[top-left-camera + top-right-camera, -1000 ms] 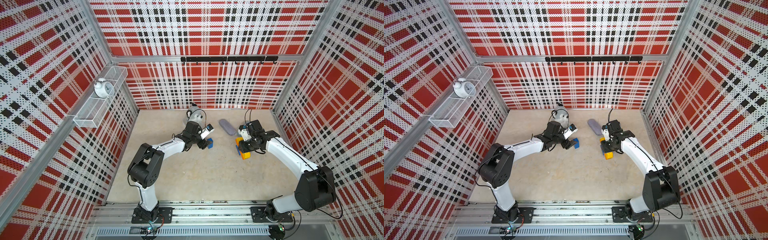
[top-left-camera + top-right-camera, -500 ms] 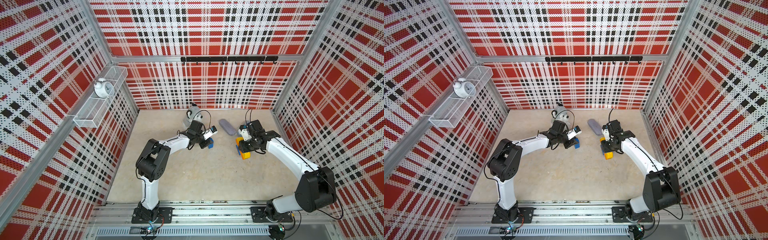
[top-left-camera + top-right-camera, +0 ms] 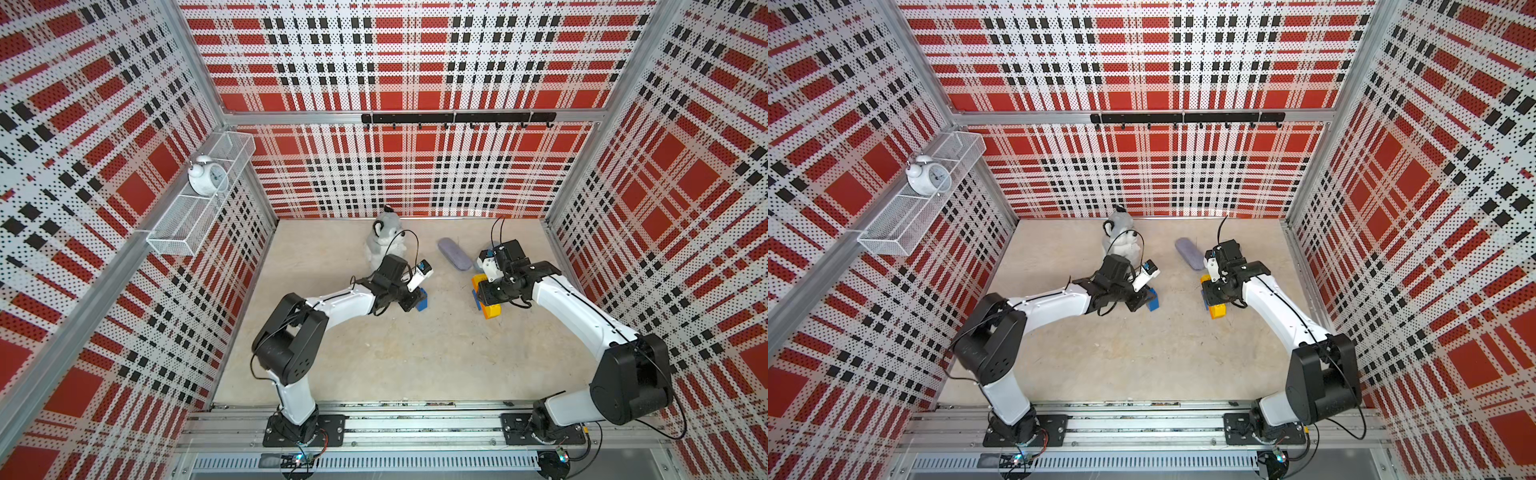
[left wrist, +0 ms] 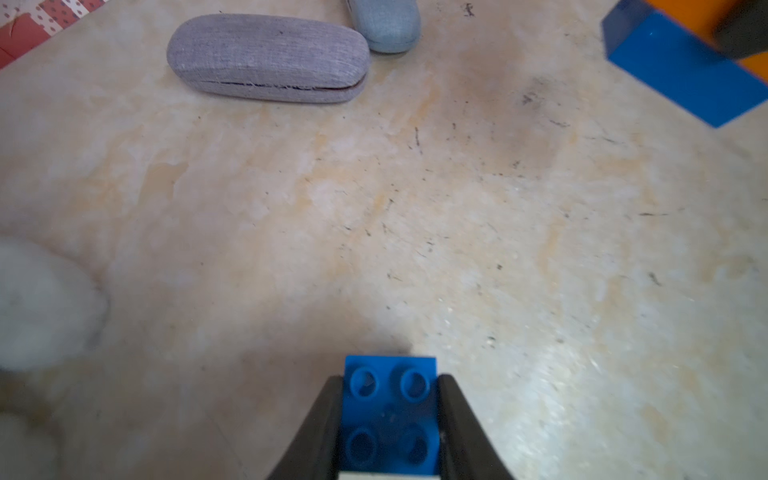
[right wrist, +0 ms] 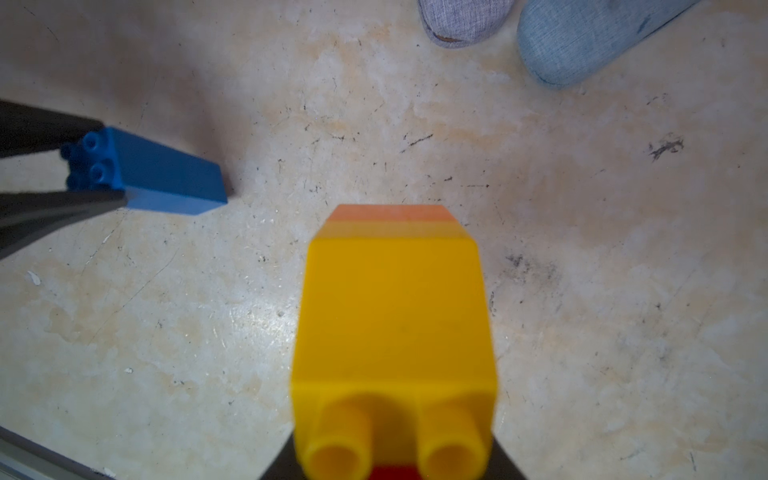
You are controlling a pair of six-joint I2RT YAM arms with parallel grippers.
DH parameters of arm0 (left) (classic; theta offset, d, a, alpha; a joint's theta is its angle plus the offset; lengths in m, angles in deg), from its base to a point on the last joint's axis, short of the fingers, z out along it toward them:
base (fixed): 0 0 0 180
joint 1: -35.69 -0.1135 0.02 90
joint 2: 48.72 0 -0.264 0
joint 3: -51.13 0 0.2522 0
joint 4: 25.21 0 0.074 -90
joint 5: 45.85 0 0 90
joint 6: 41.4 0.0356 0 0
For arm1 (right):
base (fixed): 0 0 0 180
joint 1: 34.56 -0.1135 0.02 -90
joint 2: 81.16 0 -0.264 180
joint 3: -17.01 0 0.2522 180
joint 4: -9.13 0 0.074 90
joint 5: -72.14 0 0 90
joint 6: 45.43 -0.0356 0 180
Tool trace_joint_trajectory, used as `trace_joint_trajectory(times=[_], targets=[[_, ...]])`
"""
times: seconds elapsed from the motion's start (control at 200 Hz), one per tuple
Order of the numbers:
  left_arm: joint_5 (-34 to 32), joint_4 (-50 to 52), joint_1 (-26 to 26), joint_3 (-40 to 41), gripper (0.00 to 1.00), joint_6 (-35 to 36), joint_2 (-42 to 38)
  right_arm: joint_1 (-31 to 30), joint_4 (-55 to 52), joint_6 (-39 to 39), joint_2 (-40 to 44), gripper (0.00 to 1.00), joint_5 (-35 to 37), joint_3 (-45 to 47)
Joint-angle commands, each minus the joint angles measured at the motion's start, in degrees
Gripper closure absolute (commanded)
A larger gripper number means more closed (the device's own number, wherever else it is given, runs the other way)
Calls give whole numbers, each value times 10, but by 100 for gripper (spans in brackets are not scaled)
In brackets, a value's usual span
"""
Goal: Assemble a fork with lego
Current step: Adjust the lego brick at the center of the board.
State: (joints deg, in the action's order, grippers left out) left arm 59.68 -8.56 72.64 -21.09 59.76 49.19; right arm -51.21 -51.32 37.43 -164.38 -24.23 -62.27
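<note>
- the blue brick [image 4: 390,415], a tall lego piece with 4 studs on its end, sits between the 2 dark fingers [image 4: 320,428] of the left gripper [image 4: 390,388]. the gripper is clamped tight on the studded end, with a finger pressing each side.
- in the right wrist view this brick [image 5: 166,174] reaches from the fingers down towards the table [image 5: 582,270]. i cannot tell whether its lower end touches the surface.
- the half-built fork [image 5: 395,324] is pinched in the right gripper [image 5: 392,469], which is closed on it. a yellow brick has 2 studs facing the wrist camera, an orange layer lies beyond it, and a sliver of red shows down by the fingers.
- in both top views the half-built fork [image 3: 489,308] [image 3: 1217,309] shows yellow, blue and orange bricks joined, low over the table at the tip of the right gripper [image 3: 484,296].
- the 2 grippers face one another and are apart, with beige table surface between them.
- just beyond the right gripper lie 2 oblong cases, a lilac-grey case [image 4: 266,58] and a pale blue case [image 4: 386,20], close beside each other.
- behind the left gripper's wrist, near it, sits a grey-and-white plush toy [image 3: 384,239].
- well away from both grippers, a wire basket [image 3: 195,220] on the left wall holds a white alarm clock [image 3: 205,179].
</note>
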Motion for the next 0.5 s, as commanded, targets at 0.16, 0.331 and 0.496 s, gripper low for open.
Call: trace_joint_trajectory(times=[0.16, 0.331, 0.496], targets=[[-78, -76, 60, 83, 71, -132, -71, 4, -29, 19, -10, 83, 4, -32], [-89, -100, 75, 90, 67, -145, -47, -7, -44, 25, -25, 83, 19, -46], [-106, -88, 84, 78, 61, -133, -22, -16, -54, 25, -36, 83, 26, -53]])
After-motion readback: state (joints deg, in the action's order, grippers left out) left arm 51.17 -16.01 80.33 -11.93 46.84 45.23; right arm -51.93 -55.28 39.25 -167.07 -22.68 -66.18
